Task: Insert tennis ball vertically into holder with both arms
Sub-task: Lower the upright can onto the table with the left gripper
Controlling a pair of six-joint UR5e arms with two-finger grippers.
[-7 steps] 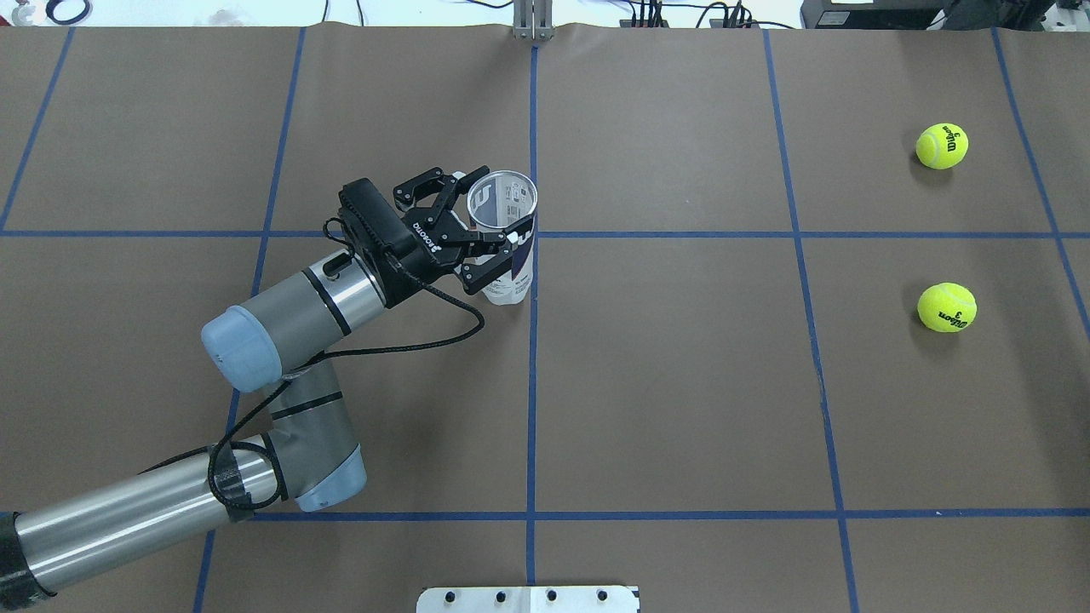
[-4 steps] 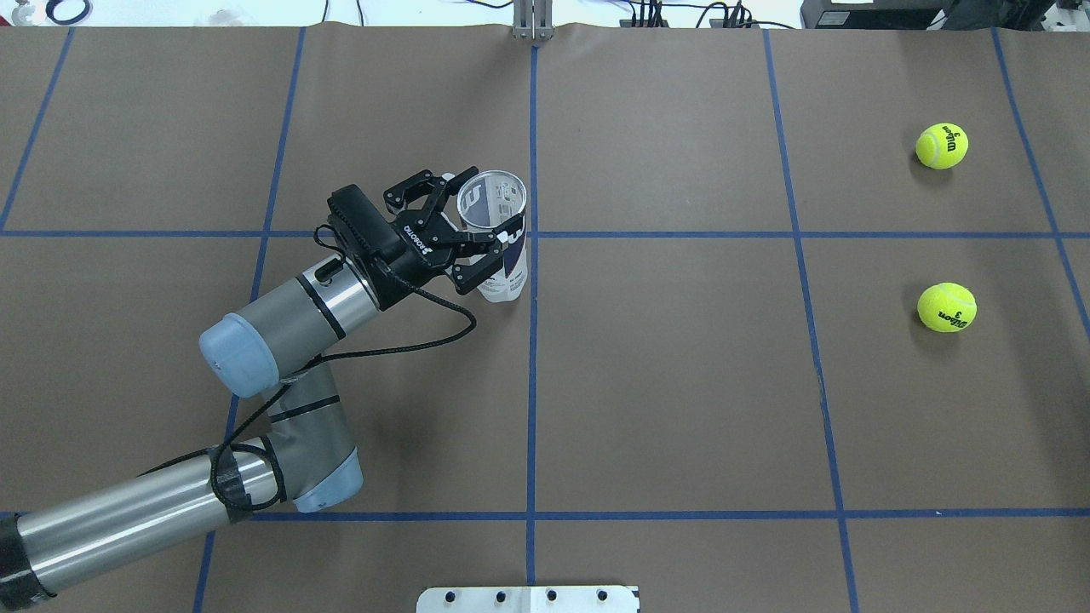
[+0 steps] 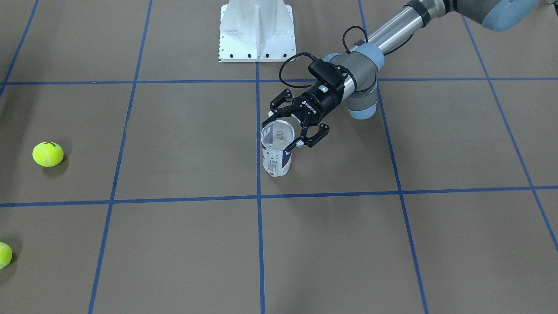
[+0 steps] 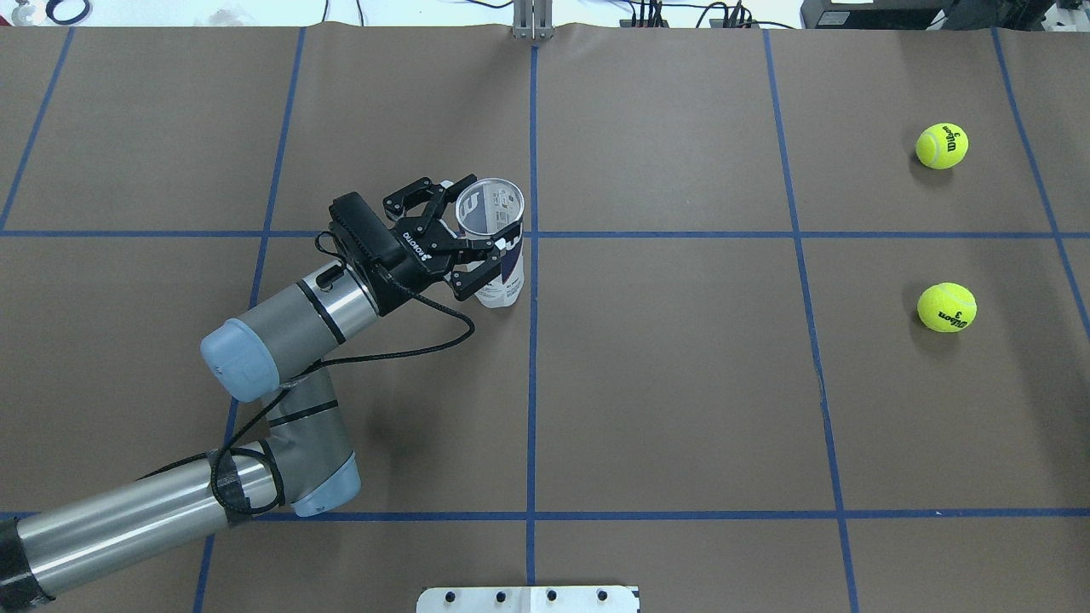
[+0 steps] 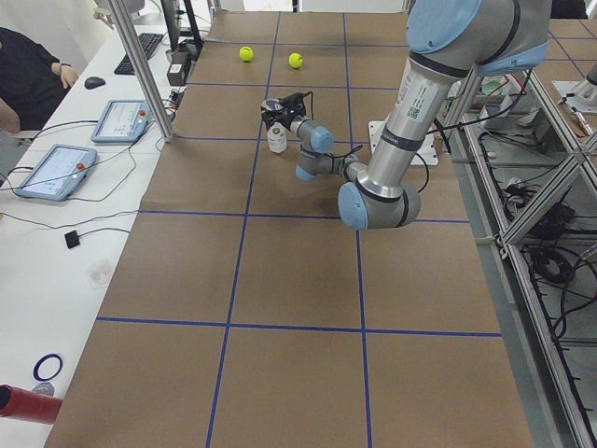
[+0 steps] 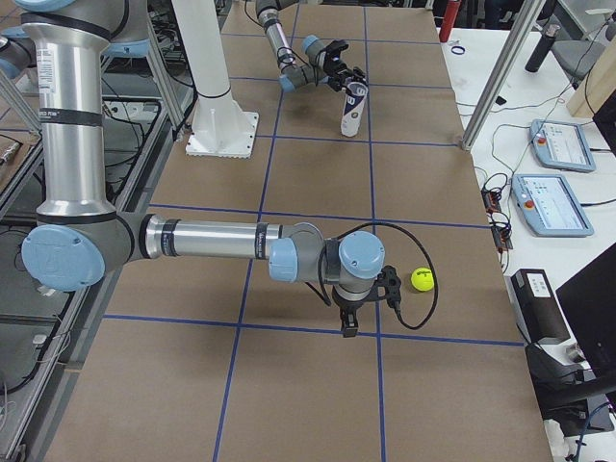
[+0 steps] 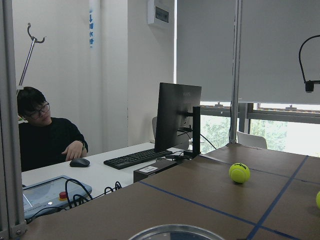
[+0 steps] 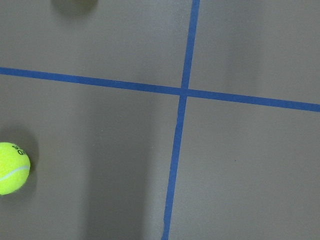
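Note:
The holder (image 4: 504, 277), a clear can with a white and navy label, stands upright near the table's middle and also shows from across the table as holder (image 3: 277, 162). My left gripper (image 4: 492, 206) reaches in from the side, its fingers against opposite sides of the can's upper part, shut on it. One tennis ball (image 4: 947, 307) and a second tennis ball (image 4: 942, 146) lie far to the right. My right gripper (image 6: 348, 325) points down at the table beside a ball (image 6: 422, 279). It is wide open. The right wrist view shows a ball (image 8: 12, 167) at its left edge.
The white pedestal base (image 3: 256, 30) stands at the robot's edge of the table. Beyond the far edge are an aluminium post (image 5: 140, 65), tablets (image 5: 54, 171) and a seated person (image 7: 45, 137) at a desk with a monitor (image 7: 177, 117).
My left gripper and the holder between its fingers have shifted slightly to the left together. The tennis balls have stayed put.

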